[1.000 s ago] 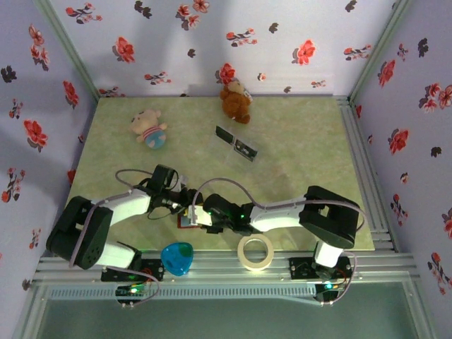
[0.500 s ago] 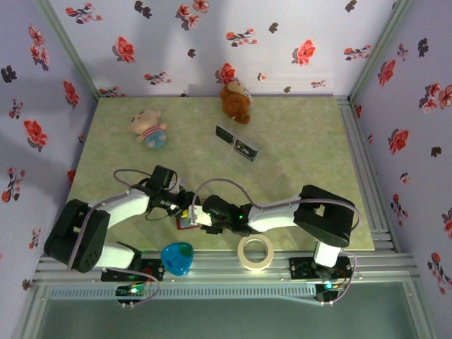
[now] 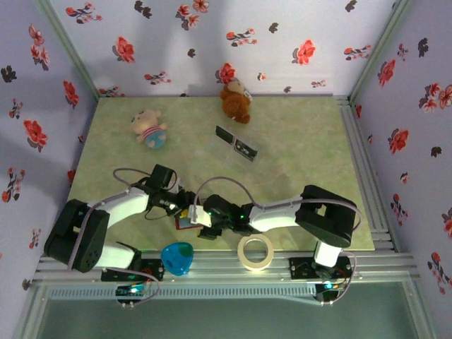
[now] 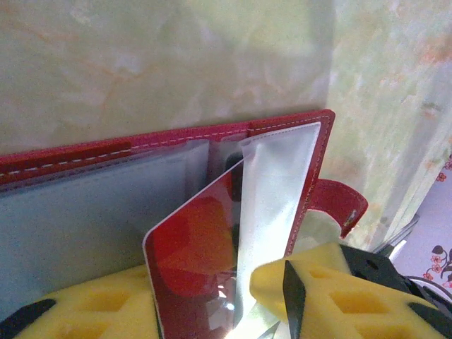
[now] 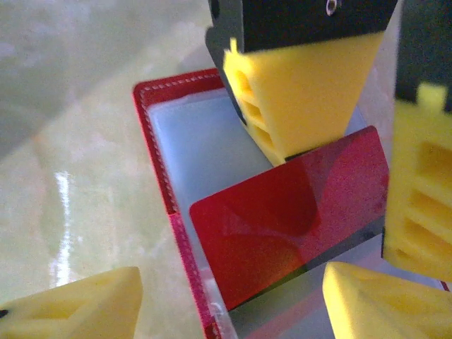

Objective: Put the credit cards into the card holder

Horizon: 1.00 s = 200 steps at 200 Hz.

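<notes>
Red credit card [image 4: 191, 240] loose between the left gripper's part-open fingers, its edge inside the open dark-red card holder [image 4: 282, 128] at the near edge of the table [image 3: 296, 169]; right gripper [image 5: 229, 293] spread wide over it

top external: high behind the arm bases, looking down; card holder [image 3: 185, 221] far off, small.
left wrist: hard against card holder, facing its open inside.
right wrist: just above card holder, from the opposite side.
shared: card holder, red credit card [image 4: 194, 247].

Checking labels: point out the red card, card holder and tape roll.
red card [image 4: 194, 240], left wrist view, middle of its face.
card holder [image 4: 70, 159], left wrist view, stitched red border.
tape roll [image 3: 241, 252], top external view, left side of the ring.
</notes>
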{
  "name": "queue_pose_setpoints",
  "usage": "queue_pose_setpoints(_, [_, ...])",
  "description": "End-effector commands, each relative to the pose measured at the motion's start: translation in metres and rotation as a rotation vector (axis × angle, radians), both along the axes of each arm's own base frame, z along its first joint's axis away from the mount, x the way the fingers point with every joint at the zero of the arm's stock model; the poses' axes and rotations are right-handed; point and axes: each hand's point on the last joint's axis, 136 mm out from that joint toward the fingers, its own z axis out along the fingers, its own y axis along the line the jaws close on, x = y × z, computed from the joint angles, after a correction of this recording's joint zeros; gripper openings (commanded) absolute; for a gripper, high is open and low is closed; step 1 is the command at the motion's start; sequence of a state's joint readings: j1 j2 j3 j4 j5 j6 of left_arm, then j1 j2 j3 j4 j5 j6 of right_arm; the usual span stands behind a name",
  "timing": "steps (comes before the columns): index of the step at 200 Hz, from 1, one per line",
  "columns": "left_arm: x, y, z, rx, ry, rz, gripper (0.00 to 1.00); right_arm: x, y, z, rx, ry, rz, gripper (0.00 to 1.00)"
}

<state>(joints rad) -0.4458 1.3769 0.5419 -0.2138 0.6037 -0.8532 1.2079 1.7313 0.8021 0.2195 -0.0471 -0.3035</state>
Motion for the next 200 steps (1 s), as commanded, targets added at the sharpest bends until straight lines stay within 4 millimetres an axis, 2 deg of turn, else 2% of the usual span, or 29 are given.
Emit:
queue_pose_setpoints(1, [0.000, 0.007, 0.000, 0.024, 0.004, 0.004, 0.49, -0.006, 0.000, 0.023, 0.075, 0.063, 0.007, 0.76])
queue_pose_setpoints(40, [0.002, 0.012, 0.003, 0.025, -0.005, 0.026, 0.55, -0.010, -0.006, 0.046, 0.166, 0.118, 0.066, 0.79])
queue_pose_setpoints(83, [0.007, 0.018, 0.017, 0.034, -0.045, 0.064, 0.63, 0.025, -0.009, 0.084, 0.311, 0.104, -0.099, 0.76])
queue_pose_setpoints(106, [0.008, 0.020, 0.023, 0.038, -0.053, 0.071, 0.63, 0.042, -0.010, 0.097, 0.387, 0.134, -0.247, 0.74])
queue_pose_setpoints(122, [0.009, 0.023, 0.025, 0.047, -0.064, 0.079, 0.63, 0.046, -0.010, 0.102, 0.440, 0.194, -0.324, 0.72])
queue_pose_setpoints(141, [0.008, 0.031, 0.026, 0.083, -0.061, 0.085, 0.63, 0.054, -0.011, 0.095, 0.417, 0.268, -0.450, 0.71])
queue_pose_setpoints(171, [0.010, 0.052, 0.026, 0.140, -0.067, 0.138, 0.63, 0.061, -0.012, 0.063, 0.244, 0.366, -0.682, 0.74])
queue_pose_setpoints(188, [0.011, 0.063, 0.026, 0.146, -0.056, 0.196, 0.58, 0.063, -0.012, 0.051, 0.212, 0.413, -0.798, 0.79])
queue_pose_setpoints(200, [0.011, 0.071, 0.026, 0.152, -0.061, 0.234, 0.49, 0.063, -0.012, 0.044, 0.183, 0.446, -0.859, 0.80])
